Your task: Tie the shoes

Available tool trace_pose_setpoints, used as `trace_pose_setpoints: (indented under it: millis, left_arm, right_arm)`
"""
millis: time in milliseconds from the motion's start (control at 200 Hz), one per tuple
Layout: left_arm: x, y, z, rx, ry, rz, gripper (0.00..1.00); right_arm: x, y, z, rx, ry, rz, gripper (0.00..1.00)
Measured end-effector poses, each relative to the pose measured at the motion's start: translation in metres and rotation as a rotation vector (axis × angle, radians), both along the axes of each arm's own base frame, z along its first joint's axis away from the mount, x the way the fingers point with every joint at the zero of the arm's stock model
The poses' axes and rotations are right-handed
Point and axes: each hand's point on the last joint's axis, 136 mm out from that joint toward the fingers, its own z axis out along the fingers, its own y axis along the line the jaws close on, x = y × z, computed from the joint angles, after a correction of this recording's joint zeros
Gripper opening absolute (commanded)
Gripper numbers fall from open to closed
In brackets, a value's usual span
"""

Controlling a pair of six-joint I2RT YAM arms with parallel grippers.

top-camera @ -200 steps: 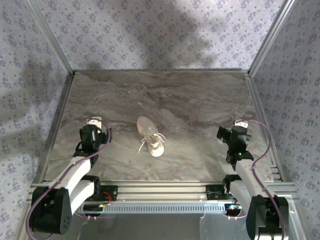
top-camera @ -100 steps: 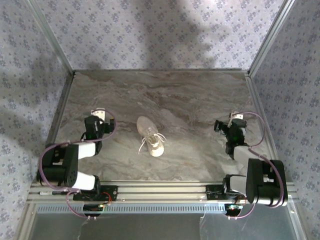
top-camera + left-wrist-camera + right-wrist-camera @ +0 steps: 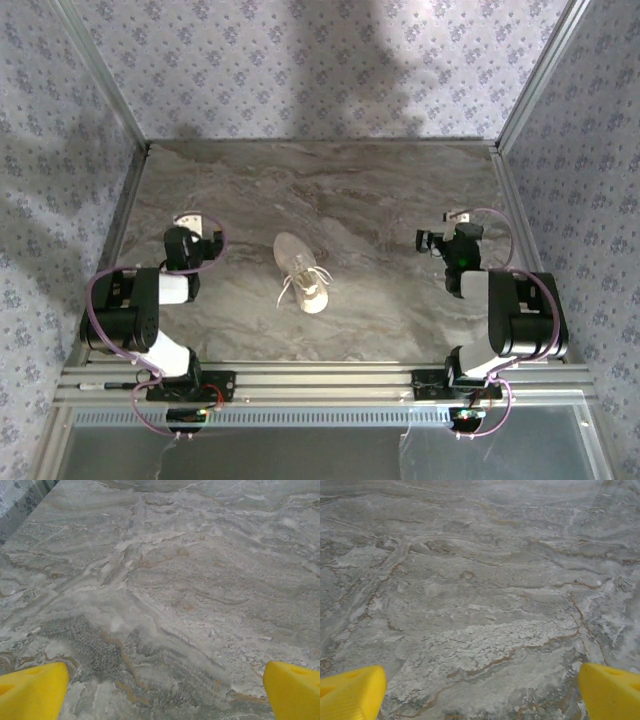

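A small cream sneaker (image 3: 300,271) lies on the marble table in the middle of the top view, toe pointing to the near right, its thin white laces (image 3: 291,288) loose and spread out at its near end. My left gripper (image 3: 188,230) hovers to the left of the shoe, well apart from it. My right gripper (image 3: 448,228) is far off to the shoe's right. In both wrist views the yellow fingertips (image 3: 32,690) (image 3: 351,691) stand wide apart at the bottom corners over bare marble, so both grippers are open with nothing between them.
Patterned walls with metal rails (image 3: 122,195) close the table on three sides. An aluminium frame (image 3: 320,380) carrying the arm bases runs along the near edge. Bare marble (image 3: 330,190) surrounds the shoe.
Both arms have reached forward, with the upper links now standing up over the bases. The left gripper moved slightly away from me; the right gripper moved left and away. The shoe has not moved.
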Motion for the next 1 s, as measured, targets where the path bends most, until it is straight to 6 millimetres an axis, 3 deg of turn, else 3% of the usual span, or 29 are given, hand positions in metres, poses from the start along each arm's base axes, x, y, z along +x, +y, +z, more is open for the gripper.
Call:
trace_pose_setpoints:
  millis: [999]
  left_arm:
    - [0.000, -0.004, 0.000, -0.016, 0.001, -0.016, 1.00]
  right_arm:
    - [0.002, -0.010, 0.009, -0.056, -0.071, -0.067, 1.00]
